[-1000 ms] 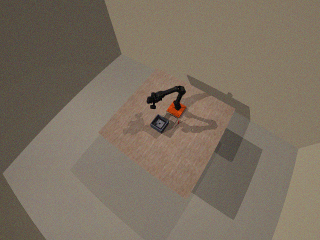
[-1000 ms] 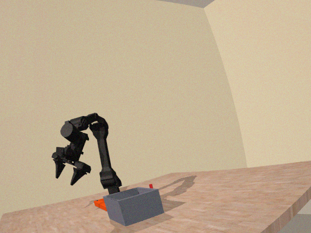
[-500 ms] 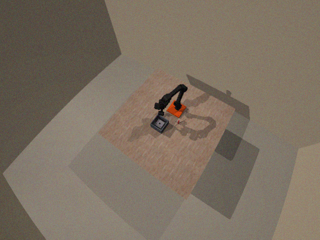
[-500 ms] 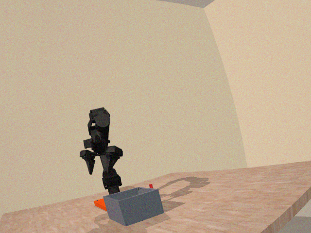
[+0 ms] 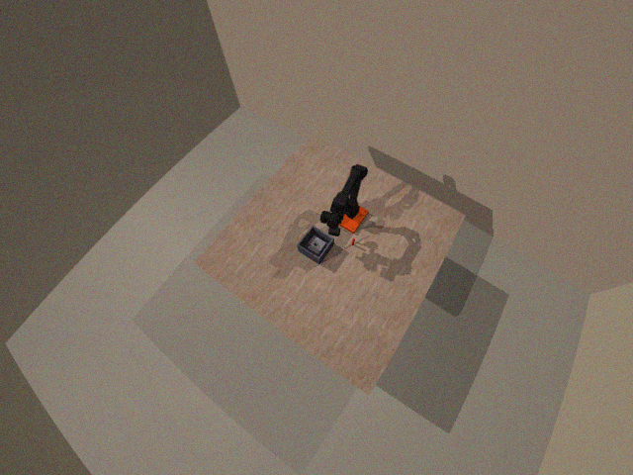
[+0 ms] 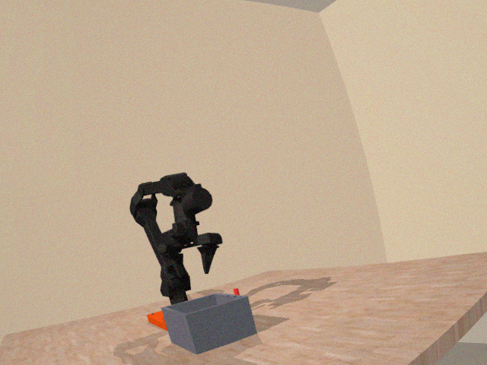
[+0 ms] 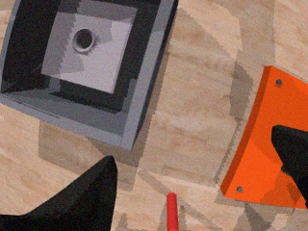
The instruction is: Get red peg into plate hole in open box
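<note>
Red peg [image 5: 352, 241] [image 6: 236, 291] [image 7: 172, 212] outside box [image 5: 316, 245] [image 6: 220, 324] [image 7: 140, 87], beyond its rim

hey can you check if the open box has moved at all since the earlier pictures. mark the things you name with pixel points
No. The box [image 5: 325, 254] [image 6: 220, 328] [image 7: 142, 82] sits at the same spot beside the orange base plate [image 5: 349, 226] [image 6: 155, 321] [image 7: 255, 144] in the top view.
</note>
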### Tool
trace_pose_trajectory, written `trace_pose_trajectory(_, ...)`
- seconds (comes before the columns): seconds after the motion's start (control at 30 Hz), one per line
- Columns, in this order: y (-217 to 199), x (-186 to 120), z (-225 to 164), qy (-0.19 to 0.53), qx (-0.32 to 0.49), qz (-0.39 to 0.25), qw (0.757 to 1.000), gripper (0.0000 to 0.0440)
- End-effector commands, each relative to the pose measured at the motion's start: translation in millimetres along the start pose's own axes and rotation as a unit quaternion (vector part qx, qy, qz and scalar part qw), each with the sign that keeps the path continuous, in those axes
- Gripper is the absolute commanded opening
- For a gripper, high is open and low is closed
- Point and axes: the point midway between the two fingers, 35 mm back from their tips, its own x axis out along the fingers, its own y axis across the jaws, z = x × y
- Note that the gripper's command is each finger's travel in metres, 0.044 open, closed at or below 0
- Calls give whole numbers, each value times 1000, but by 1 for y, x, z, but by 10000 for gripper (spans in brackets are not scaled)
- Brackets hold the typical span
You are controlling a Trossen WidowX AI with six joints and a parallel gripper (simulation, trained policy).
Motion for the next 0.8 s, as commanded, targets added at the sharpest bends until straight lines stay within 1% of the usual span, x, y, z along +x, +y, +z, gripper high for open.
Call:
trace_pose_trajectory(0.0,-1,5,-18,21,12,-5,1000,440)
trace_pose_trajectory(0.37,5,33,-74,75,45,-19,996,440)
trace_pose_trajectory(0.77,21,78,-113,104,54,12,993,440)
